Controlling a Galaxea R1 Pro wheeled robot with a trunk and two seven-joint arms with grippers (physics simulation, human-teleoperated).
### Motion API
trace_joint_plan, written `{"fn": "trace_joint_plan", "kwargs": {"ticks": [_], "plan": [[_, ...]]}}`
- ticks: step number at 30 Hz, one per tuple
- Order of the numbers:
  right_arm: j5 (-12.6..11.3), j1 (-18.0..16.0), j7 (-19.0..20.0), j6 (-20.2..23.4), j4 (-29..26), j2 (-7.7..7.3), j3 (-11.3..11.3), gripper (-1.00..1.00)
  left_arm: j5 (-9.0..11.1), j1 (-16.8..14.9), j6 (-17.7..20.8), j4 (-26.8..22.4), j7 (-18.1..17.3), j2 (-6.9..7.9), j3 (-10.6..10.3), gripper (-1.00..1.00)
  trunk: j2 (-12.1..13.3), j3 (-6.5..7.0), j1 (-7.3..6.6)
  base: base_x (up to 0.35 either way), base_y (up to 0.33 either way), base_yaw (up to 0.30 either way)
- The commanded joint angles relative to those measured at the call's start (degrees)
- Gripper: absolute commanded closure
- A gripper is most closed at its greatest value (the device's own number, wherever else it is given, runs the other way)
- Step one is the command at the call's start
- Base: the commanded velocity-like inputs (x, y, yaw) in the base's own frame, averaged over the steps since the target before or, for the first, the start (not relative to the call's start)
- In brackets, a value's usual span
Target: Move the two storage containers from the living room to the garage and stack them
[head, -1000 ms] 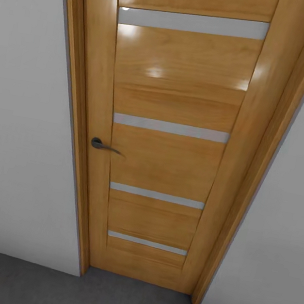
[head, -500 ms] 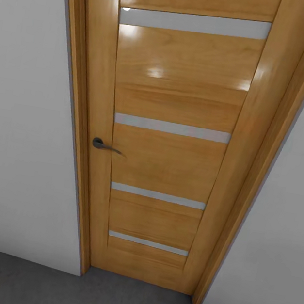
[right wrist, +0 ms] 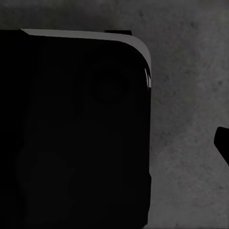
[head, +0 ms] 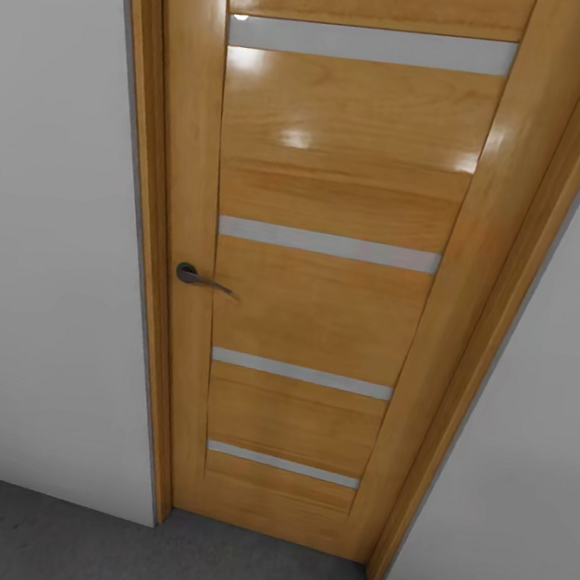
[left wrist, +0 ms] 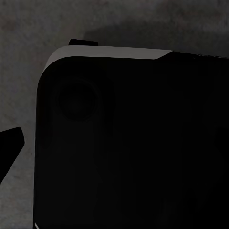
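Nothing has moved in the last half second; over the half second before that the whole head view slid slightly, so the camera shifted, not the door.

Nearest, in both wrist views, a large black rounded body [left wrist: 133, 143] of the robot blocks most of the picture, and mottled dark grey concrete floor [left wrist: 28, 43] shows past it. In the left wrist view a black pointed tip [left wrist: 9, 143] pokes in at one edge, and a similar dark tip [right wrist: 223, 143] shows in the right wrist view. Whether either gripper is open or closed cannot be told, nor whether it holds anything.

In the head view a strip of that dark floor [head: 26, 539] runs along the bottom edge. Beyond it stands a closed, glossy wooden door [head: 317, 294] with four pale horizontal strips, its long axis upright. A dark lever handle [head: 200, 279] sits near the door's left edge, its lever pointing right. Pale grey wall [head: 40, 269] flanks the frame on both sides.
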Motion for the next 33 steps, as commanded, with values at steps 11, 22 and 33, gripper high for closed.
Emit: {"fn": "trace_joint_plan", "kwargs": {"ticks": [11,22,33], "plan": [[0.23,-0.02,0.13,0.14,-2.34,0.11,0.02,-1.0,0.23,-0.01,-0.21,-0.17,-0.14,-0.05,-0.06,-1.0,-0.02,-0.04,0.0,0.082,0.069,0.0],[-0.5,-0.02,-0.04,0.06,-2.29,0.26,-0.41,-1.0,0.27,-0.01,-0.24,-0.24,-0.14,-0.05,-0.04,-1.0,-0.02,-0.04,0.0,0.123,0.07,-0.072],[-0.27,-0.02,-0.05,0.18,-2.23,0.25,-0.34,-1.0,0.31,-0.01,-0.29,-0.26,-0.14,-0.05,0.01,-1.0,-0.02,-0.04,0.0,0.003,0.002,-0.199]]}}
